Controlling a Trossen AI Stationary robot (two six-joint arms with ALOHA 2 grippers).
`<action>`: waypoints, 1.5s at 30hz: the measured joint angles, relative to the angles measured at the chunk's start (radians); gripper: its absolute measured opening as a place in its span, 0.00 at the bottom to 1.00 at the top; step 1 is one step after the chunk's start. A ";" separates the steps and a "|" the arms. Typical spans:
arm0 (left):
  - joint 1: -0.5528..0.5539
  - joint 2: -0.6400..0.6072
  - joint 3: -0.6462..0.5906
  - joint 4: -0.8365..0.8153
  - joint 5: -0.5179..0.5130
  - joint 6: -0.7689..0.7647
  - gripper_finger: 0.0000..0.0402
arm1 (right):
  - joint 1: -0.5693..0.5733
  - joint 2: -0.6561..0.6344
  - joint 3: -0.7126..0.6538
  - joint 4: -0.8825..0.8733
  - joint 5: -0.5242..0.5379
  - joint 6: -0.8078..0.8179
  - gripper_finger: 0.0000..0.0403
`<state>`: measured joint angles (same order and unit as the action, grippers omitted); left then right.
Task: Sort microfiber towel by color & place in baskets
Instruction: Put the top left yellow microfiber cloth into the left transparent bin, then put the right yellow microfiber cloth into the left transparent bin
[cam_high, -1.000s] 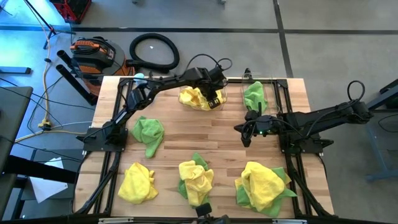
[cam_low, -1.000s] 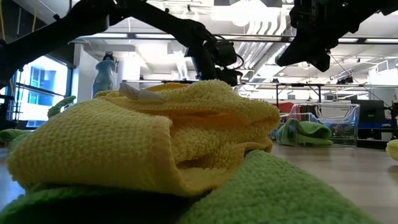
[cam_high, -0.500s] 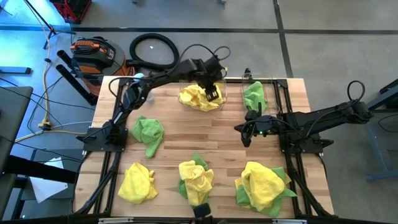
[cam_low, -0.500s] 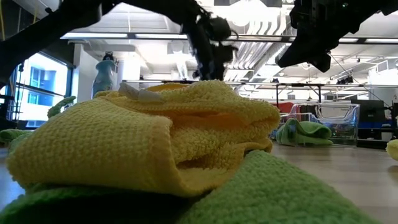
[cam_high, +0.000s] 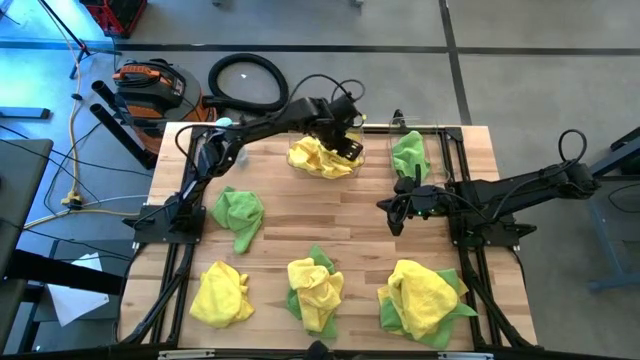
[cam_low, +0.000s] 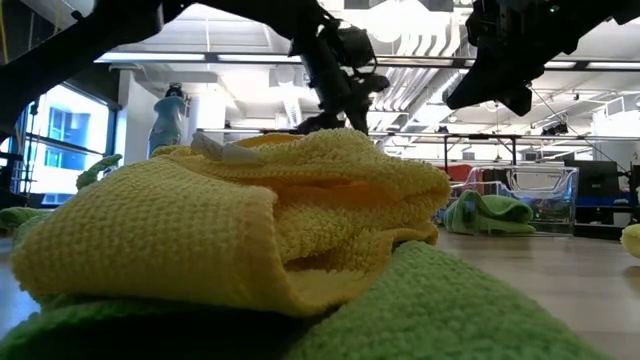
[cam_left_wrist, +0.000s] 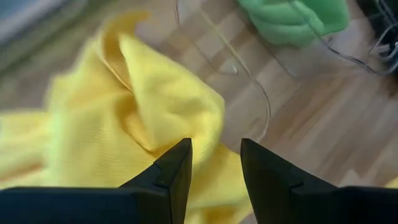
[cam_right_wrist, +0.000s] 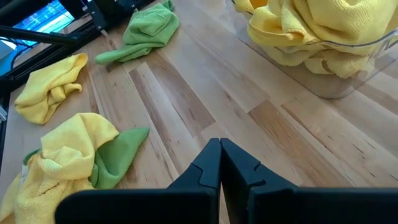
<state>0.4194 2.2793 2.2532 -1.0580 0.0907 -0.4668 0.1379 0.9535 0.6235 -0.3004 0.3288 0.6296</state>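
Hovering over the wider clear plastic basket (cam_high: 325, 157) at the far edge of the wooden surface (cam_high: 300, 215), the left gripper (cam_high: 345, 143) has its fingers spread apart and empty above the crumpled yellow microfiber towels (cam_left_wrist: 124, 118) piled inside. Just beside it, the narrower clear plastic basket (cam_high: 410, 150) holds a green microfiber towel (cam_high: 408, 155), while the right gripper (cam_high: 392, 218) hangs mid-surface, fingers pressed together on nothing. Loose yellow and green towels (cam_high: 316, 290) lie along the near side
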 joint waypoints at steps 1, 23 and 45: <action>0.000 0.007 0.000 0.001 0.018 -0.028 0.31 | 0.000 0.000 0.000 -0.001 0.000 0.000 0.00; 0.023 0.204 0.013 0.021 -0.014 -0.214 0.31 | 0.000 0.000 0.000 0.005 -0.001 0.000 0.00; -0.001 0.041 0.093 -0.064 -0.055 -0.055 0.31 | 0.000 0.000 0.000 -0.003 -0.004 0.000 0.00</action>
<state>0.4180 2.3198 2.3463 -1.1219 0.0354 -0.5216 0.1379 0.9534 0.6239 -0.3033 0.3244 0.6301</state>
